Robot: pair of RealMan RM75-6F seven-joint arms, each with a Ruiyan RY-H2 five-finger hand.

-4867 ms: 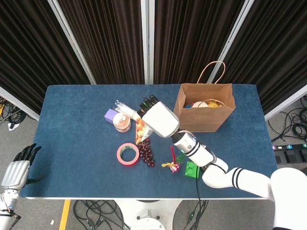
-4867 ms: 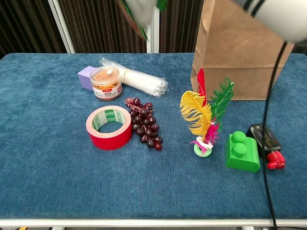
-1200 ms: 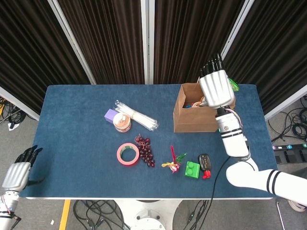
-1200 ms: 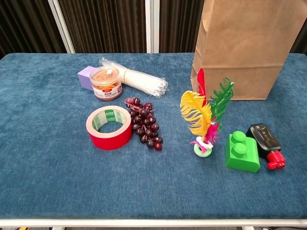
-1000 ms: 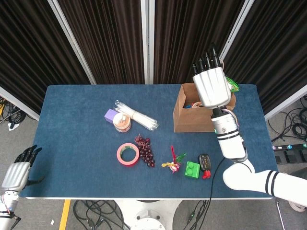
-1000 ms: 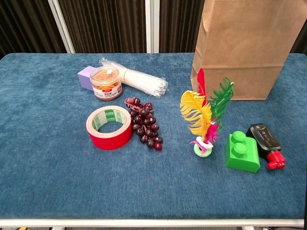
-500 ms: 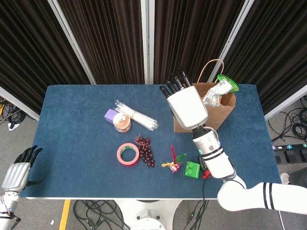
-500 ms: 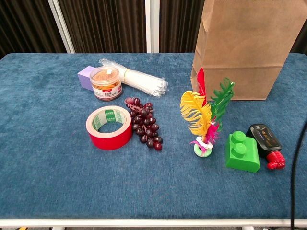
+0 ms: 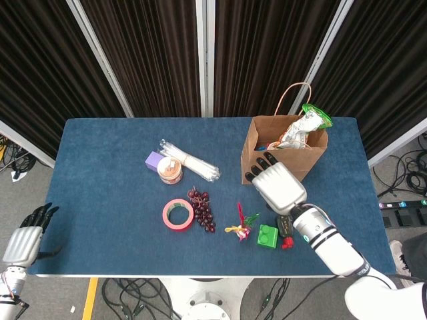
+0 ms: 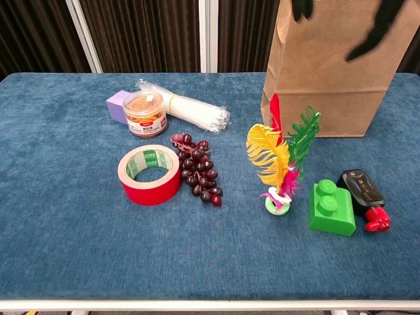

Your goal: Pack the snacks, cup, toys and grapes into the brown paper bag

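**A:** Half a second on, the right hand [image 9: 277, 185] has dropped from beside the bag's [image 9: 312, 160] mouth to a spot in front of the bag, above the table [image 9: 100, 180]. What does the head view give?

**B:** Its fingers are spread and it holds nothing. A snack packet [image 9: 301, 129] pokes out of the bag's open top, with other items inside too small to tell. The left hand [image 9: 23, 240] hangs off the table's near left corner, fingers loosely apart, holding nothing.

**A:** And the chest view?

**B:** It shows no left hand, and of the right only dark fingertips [image 10: 303, 8] at the top edge, in front of the bag. It cannot see into the bag. But it shows the table items close.

**A:** Which ones?

**B:** Grapes [image 10: 199, 169] lie just beside a red tape roll [image 10: 149, 174]. A snack jar [image 10: 144, 113] stands upright, touching a purple block [image 10: 118, 105] and a bundle of clear-wrapped straws lying flat. A feather toy [image 10: 281, 161] stands upright in front of the bag. A green brick [image 10: 332, 207] sits to its right, touching a black-and-red toy [image 10: 365, 197].

**A:** Does the head view confirm that?

**B:** Yes, though smaller; there the right arm [image 9: 330, 243] partly covers the black-and-red toy.
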